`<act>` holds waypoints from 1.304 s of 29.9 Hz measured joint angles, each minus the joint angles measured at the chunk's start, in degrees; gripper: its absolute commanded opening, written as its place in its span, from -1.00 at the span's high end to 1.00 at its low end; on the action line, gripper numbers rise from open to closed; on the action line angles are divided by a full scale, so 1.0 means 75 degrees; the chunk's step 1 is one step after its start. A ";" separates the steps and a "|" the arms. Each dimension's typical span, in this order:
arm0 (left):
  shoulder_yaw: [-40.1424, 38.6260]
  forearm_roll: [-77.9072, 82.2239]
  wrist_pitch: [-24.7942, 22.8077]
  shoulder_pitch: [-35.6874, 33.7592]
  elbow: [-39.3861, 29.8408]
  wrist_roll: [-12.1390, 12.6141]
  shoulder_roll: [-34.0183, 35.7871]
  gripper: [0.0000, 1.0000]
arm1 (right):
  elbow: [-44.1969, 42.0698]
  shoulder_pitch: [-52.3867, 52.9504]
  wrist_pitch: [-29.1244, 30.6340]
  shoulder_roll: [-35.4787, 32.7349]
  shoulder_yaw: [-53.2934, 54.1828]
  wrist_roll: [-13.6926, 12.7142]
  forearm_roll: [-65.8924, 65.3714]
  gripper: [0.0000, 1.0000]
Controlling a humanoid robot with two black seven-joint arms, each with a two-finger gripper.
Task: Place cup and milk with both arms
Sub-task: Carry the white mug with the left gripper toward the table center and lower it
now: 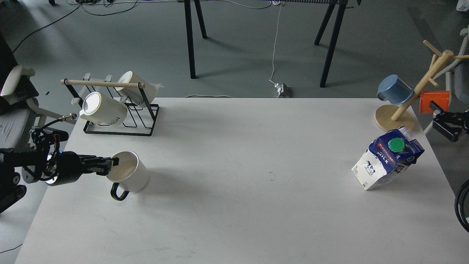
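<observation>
Where the left gripper (pixel 111 163) meets the cup (pixel 128 176) at the table's (pixel 234 190) left side, its fingers seem clamped on the near rim, though they blur together. The milk (pixel 387 158) stands upright near the right edge. The right gripper (pixel 441 123), dark and partly cut off, cannot be read.

A white table (pixel 234 183) fills the lower frame. Beyond it lies grey floor (pixel 238 47), with black trestle legs (pixel 190 40) at top centre, a white cable (pixel 274 44), and a chair (pixel 14 91) at left.
</observation>
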 measured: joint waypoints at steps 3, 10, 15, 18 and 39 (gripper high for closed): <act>-0.0107 -0.0095 -0.0229 -0.0264 -0.0504 0.0000 0.0345 0.97 | -0.0128 -0.0013 0.0000 0.0000 0.0032 0.0000 0.0006 -0.98; -0.0118 -0.0392 -0.0952 -0.1417 -0.0797 0.0001 -0.0349 0.97 | -0.0526 -0.0018 0.0000 -0.0001 0.0186 0.0000 0.0100 -0.98; 0.0108 -0.0217 -0.1065 -0.2169 -0.0048 -0.0001 -0.2206 0.97 | -0.0658 -0.0009 0.0000 -0.0050 0.0212 0.0000 0.0110 -0.98; 0.0524 -0.0139 -0.1074 -0.2616 0.0784 0.0000 -0.3171 0.97 | -0.0667 -0.0004 0.0000 -0.0075 0.0209 0.0000 0.0110 -0.98; 0.1835 -0.0037 -0.0974 -0.2570 0.2112 0.0000 -0.5768 0.86 | -0.0669 0.0006 0.0000 -0.0036 0.0090 0.0000 0.0075 -0.98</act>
